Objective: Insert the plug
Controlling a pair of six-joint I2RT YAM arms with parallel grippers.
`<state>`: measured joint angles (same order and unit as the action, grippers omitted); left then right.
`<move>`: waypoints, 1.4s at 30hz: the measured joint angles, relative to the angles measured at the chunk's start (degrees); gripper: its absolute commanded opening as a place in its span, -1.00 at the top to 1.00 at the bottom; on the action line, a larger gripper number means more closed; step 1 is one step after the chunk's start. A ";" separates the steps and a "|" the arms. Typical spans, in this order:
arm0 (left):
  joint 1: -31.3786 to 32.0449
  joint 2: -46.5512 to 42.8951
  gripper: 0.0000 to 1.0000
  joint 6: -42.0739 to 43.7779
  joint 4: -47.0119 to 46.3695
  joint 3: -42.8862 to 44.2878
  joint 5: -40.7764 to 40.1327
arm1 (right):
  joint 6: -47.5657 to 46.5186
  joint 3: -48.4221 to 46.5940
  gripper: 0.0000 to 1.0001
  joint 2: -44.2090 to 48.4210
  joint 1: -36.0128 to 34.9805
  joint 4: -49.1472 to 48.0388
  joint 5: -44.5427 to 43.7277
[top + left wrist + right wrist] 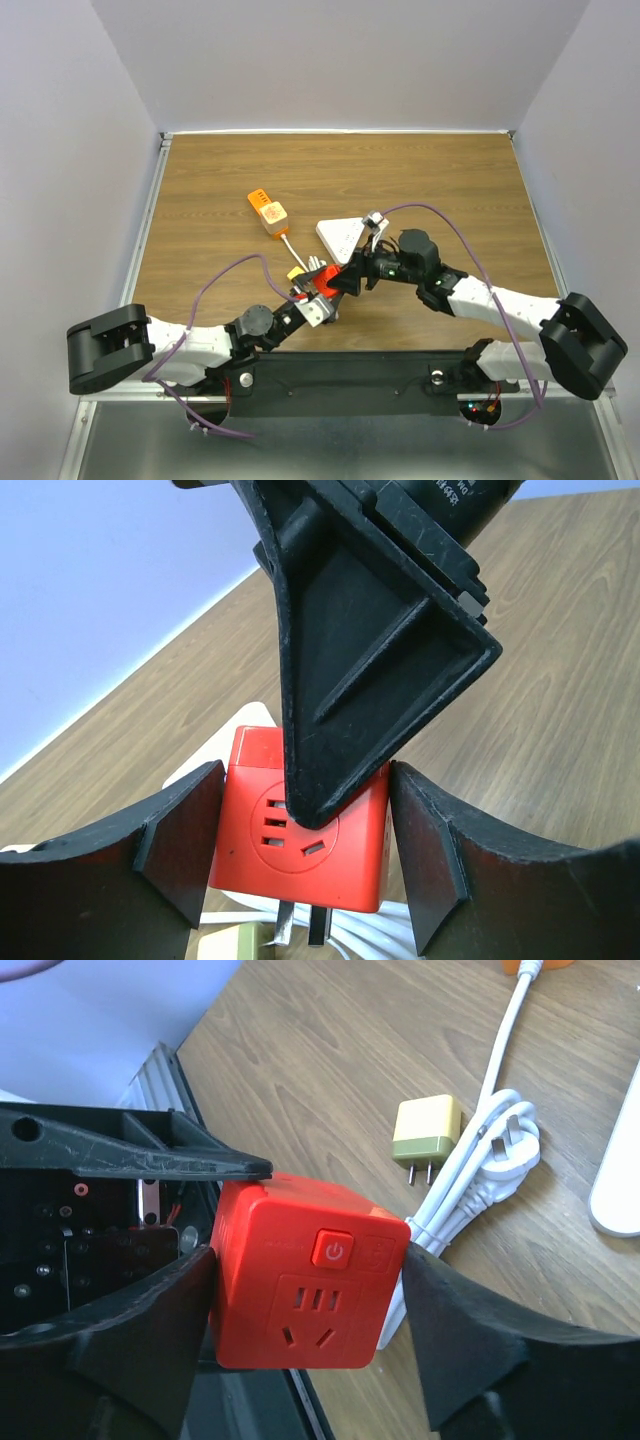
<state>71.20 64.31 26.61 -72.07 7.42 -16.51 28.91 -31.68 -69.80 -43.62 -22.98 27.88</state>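
Note:
A red socket cube (325, 283) hangs above the table's near middle, held from both sides. My left gripper (305, 780) is shut on the cube (300, 865), one finger on each flank. My right gripper (310, 1260) is shut on the cube (300, 1290) too, across the other pair of sides. One of its black fingers (370, 650) covers part of the socket face in the left wrist view. The white plug (512, 1148), on its bundled white cable, lies on the table beyond the cube. Beside it lies a yellow-green charger (428, 1132).
An orange device (266, 211) with a white lead lies left of centre. A white triangular block (340, 235) sits just behind the right gripper. Purple cables loop over both arms. The table's metal edge rail (165, 1070) runs close by.

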 measured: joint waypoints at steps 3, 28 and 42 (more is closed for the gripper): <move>0.00 0.02 1.00 1.01 0.50 0.00 -0.59 | 0.94 0.35 -0.19 -1.57 0.52 -2.38 0.98; -0.17 -12.94 -0.52 -3.85 1.75 -0.39 -2.14 | -8.24 -6.82 0.99 3.26 0.76 2.29 -5.90; -3.21 -20.24 -0.66 -11.26 6.23 -1.84 -0.22 | -22.97 -11.52 0.99 -2.93 3.89 8.37 -23.19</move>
<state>67.99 44.07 15.35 -65.84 5.58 -16.73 5.93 -43.20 -72.73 -39.72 -14.61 4.69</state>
